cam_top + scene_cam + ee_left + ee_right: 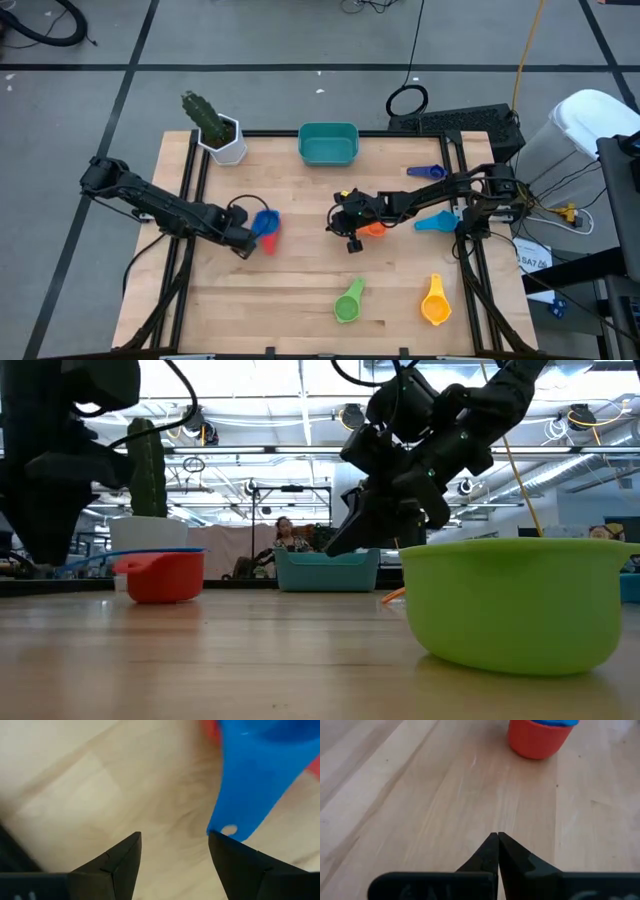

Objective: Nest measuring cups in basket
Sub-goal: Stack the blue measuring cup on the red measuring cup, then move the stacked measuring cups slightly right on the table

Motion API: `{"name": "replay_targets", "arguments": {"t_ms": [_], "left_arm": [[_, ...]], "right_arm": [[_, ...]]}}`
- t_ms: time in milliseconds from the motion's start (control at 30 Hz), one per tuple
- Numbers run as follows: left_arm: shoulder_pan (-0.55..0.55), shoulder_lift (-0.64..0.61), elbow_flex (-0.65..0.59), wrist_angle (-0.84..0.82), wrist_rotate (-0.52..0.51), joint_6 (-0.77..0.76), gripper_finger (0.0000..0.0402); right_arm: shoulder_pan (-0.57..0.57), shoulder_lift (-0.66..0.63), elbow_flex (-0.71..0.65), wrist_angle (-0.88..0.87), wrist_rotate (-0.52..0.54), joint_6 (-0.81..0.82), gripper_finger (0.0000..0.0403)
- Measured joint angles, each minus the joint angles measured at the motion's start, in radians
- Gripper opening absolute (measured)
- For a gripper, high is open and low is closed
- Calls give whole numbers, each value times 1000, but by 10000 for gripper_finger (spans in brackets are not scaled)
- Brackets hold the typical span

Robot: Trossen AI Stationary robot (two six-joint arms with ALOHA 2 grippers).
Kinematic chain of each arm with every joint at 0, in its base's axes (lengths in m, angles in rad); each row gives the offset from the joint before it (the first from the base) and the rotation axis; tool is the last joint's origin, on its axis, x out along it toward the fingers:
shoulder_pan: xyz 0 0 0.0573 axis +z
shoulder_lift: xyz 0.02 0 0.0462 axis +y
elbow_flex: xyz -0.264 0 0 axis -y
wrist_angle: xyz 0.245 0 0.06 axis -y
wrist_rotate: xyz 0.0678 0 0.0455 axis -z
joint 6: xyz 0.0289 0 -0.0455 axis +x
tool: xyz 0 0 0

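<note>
Blue cup (266,222) sits nested in red cup (268,240) left of table centre; left gripper (247,243) just beside them, fingers apart, blue handle by one fingertip. Teal basket (328,144) at far edge. Right gripper (346,222) mid-table, fingers pressed together, empty, orange cup (374,229) beside it. Green cup (348,304) and yellow cup (435,302) near front edge.

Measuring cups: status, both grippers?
Left gripper open beside blue cup nested in red cup. Right gripper shut, empty, by orange cup. Basket empty. Nothing blocking.

Bright even light, blurred foreground
</note>
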Motion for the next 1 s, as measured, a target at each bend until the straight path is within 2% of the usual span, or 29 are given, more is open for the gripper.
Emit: {"name": "replay_targets", "arguments": {"t_ms": [267,433,533,633,800,1000], "left_arm": [[26,0,0,-36,-6,66,234],[56,0,0,-166,-72,119,234],[91,-1,-2,-253,-160,132,234],[135,-16,1,-208,-233,176,234],[225,-11,-1,-78,-205,281,234],[285,15,-4,16,-207,333,234]], "right_arm": [[0,0,0,-1,0,18,0],[0,0,0,-2,0,18,0],[0,0,0,-2,0,18,0],[0,0,0,-1,0,18,0],[0,0,0,-2,0,32,0],[2,0,0,-4,-28,46,0]]}}
